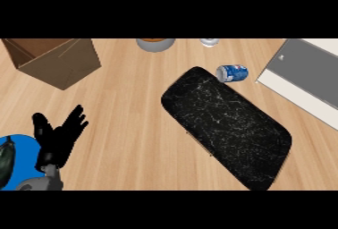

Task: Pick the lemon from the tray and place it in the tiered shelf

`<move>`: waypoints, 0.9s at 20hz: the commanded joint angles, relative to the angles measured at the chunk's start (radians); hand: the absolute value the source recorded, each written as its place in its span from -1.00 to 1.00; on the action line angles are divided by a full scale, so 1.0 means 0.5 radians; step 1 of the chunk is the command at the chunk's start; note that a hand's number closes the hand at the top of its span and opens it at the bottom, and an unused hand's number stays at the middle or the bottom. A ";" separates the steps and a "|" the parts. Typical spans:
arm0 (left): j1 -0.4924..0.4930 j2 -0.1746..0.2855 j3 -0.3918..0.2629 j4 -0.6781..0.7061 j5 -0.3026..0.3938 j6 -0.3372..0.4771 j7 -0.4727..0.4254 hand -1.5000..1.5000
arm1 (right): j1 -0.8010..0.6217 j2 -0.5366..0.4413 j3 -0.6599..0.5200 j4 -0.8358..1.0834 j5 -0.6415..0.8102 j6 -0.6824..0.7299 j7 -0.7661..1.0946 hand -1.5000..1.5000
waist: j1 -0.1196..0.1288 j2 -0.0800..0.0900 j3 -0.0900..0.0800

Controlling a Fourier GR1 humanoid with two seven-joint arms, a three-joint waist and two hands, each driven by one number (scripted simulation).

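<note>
A black marbled tray (224,129) lies slantwise across the middle of the wooden counter, and nothing shows on it. No lemon shows anywhere in the head view. The grey and white tiered shelf (307,71) stands at the upper right, partly cut off by the edge. My left hand (59,138) rests at the lower left, open with fingers up, well left of the tray. The right hand is out of view.
A blue can (232,73) lies on its side just beyond the tray's far end. An open cardboard box (56,60) stands at the upper left. A grey bowl (156,44) and a small grey object (209,42) sit at the far edge. A blue plate (23,152) with a dark vegetable (5,159) is at the lower left.
</note>
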 commanded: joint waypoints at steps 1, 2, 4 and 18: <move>-0.025 -0.029 -0.022 -0.001 -0.021 0.042 0.073 0.00 | -0.022 -0.022 -0.113 -0.098 -0.137 -0.101 0.042 -1.00 | -0.013 0.000 -0.005; -0.001 -0.005 0.018 0.101 -0.011 0.001 -0.036 0.00 | -0.038 -0.026 -0.109 -0.123 -0.116 -0.166 0.097 -1.00 | -0.013 0.002 -0.007; 0.040 0.014 0.024 -0.012 0.027 -0.021 0.037 0.00 | 0.002 -0.044 -0.086 -0.226 -0.055 -0.281 0.170 -1.00 | -0.012 -0.004 -0.007; 0.078 0.008 0.034 -0.003 0.016 -0.032 -0.011 0.00 | 0.531 -0.580 -0.642 -0.439 -0.401 -0.141 0.243 -1.00 | -0.044 -0.005 -0.005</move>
